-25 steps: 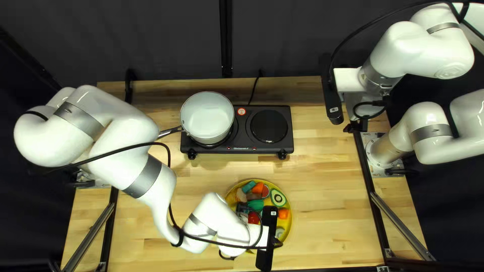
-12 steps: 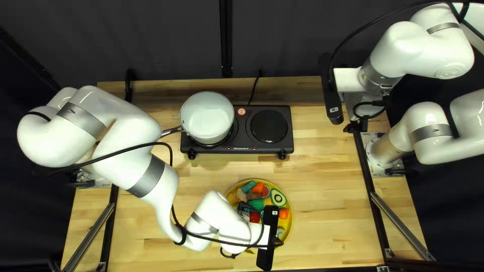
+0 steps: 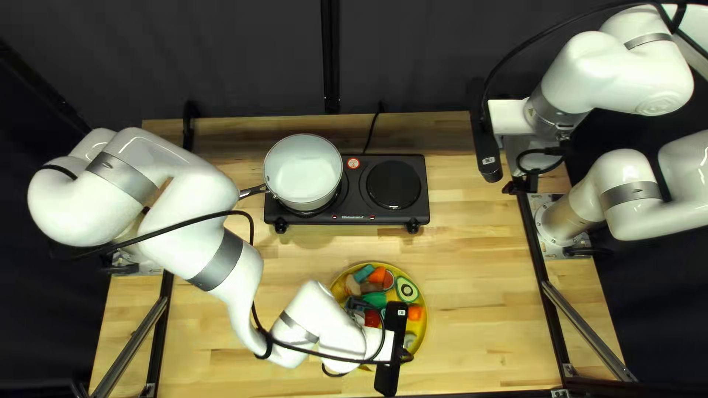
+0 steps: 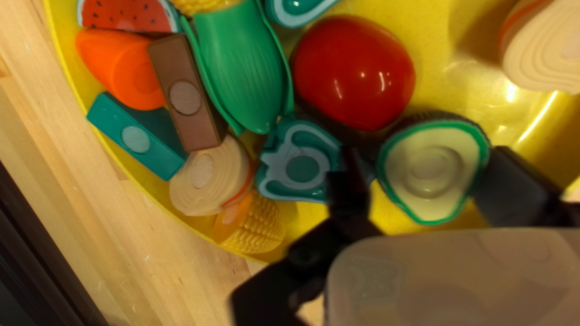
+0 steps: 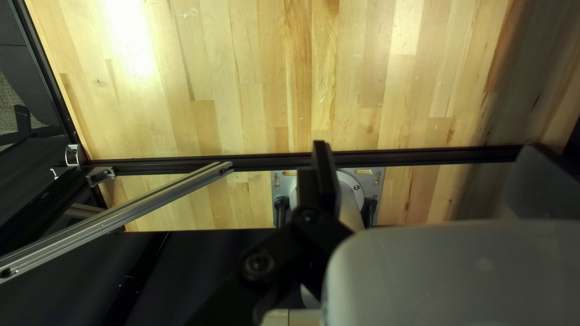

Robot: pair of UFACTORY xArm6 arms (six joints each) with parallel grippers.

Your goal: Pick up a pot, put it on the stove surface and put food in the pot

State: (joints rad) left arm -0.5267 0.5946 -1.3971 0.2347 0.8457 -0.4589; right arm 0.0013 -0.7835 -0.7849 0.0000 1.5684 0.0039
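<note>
Our left white arm (image 3: 188, 184) has edged slightly right since the earlier frame; its gripper (image 3: 355, 311) pinches a cream, green-rimmed toy avocado half (image 4: 429, 172), jaws partway apart, over the round yellow plate (image 3: 424, 317) at near centre. We see the round pale metal pot (image 3: 302, 168) on the black stove's (image 3: 354, 211) left burner, while our right gripper (image 3: 510, 186) stands wide open, holding nothing, at far right

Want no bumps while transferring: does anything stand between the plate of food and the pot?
Nothing visible stands in the way: from the yellow plate, only tabletop, then the stove's front edge, before the pot.
</note>
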